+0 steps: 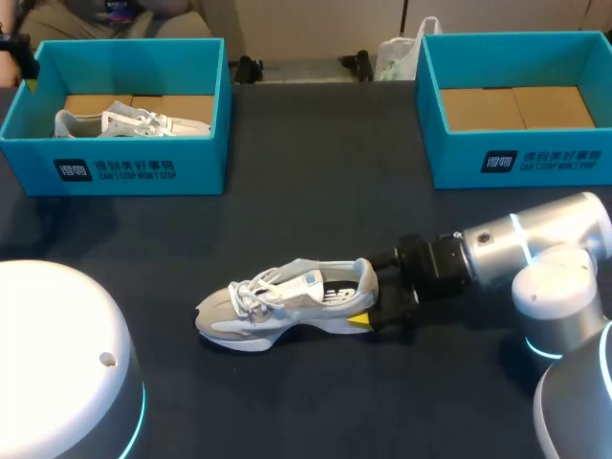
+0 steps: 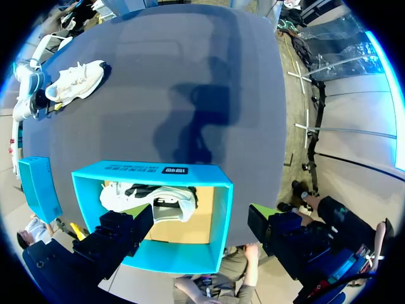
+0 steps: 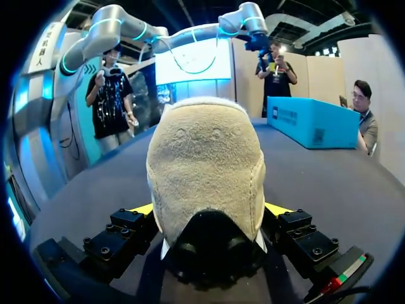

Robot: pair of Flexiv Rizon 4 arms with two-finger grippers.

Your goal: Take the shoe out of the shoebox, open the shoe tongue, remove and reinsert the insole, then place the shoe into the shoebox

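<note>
Right gripper (image 3: 210, 210) clamps the grey shoe (image 3: 205, 158) at the heel, between both fingers. Left gripper (image 2: 201, 216) hangs released, fingers spread, with a second shoe (image 2: 168, 206) in the shoebox (image 2: 221, 209) ahead of them.

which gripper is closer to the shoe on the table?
Right. The right gripper is shut on the heel of the shoe; the left gripper hangs open above the shoebox with the other shoe, well away.

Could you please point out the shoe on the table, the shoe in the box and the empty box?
shoe on the table (image 1: 287, 302), head view, its side, midway along.
shoe in the box (image 1: 129, 122), head view, its laced upper.
empty box (image 1: 451, 163), head view, its front wall.
</note>
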